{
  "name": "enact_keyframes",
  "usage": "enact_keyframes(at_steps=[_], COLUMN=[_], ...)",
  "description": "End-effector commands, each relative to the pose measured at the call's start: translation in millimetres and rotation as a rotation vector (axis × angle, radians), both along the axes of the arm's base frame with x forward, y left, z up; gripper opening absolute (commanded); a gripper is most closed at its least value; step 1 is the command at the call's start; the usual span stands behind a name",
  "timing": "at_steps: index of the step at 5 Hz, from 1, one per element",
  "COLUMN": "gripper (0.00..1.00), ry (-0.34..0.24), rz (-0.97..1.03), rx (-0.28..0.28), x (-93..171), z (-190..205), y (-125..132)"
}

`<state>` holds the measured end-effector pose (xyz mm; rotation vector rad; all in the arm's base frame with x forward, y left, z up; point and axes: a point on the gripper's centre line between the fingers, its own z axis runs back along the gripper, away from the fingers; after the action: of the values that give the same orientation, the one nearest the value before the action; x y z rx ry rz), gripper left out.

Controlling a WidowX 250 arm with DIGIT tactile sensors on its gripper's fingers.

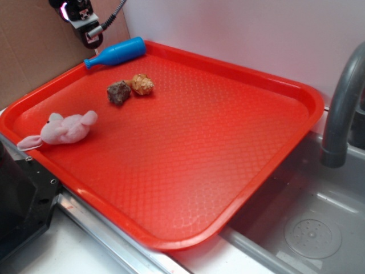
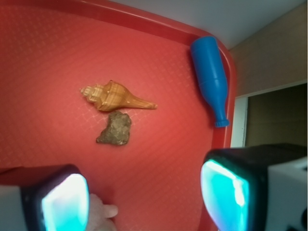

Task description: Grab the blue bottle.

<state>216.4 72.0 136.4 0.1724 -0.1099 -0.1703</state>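
The blue bottle (image 1: pixel 116 53) lies on its side against the red tray's (image 1: pixel 239 160) far left rim, neck toward the left. In the wrist view the blue bottle (image 2: pixel 210 79) lies along the tray's right rim, neck toward me. My gripper (image 1: pixel 85 23) hangs high at the top left of the exterior view, above and left of the bottle. In the wrist view my gripper (image 2: pixel 144 197) is open, its two cyan pads wide apart with tray floor and part of the pink plush between them.
A tan seashell (image 2: pixel 115 96) and a brown rock (image 2: pixel 115 129) lie mid-tray, left of the bottle. A pink plush (image 1: pixel 65 128) rests near the tray's left rim. A grey faucet (image 1: pixel 342 108) and sink (image 1: pixel 308 228) stand on the right. Cardboard (image 1: pixel 34 51) backs the left.
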Motion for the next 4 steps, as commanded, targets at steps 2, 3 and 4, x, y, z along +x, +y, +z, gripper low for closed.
enact_keyframes(at_steps=[2,3,4], gripper=[1.0,1.0,1.0], ry=[-0.044,-0.101,-0.107], rz=[0.002,0.046,0.049], rx=[0.015,0.043,0.07], x=[9.0,35.3,56.5], z=[13.5,0.8,-15.2], y=[1.4,26.8,52.0])
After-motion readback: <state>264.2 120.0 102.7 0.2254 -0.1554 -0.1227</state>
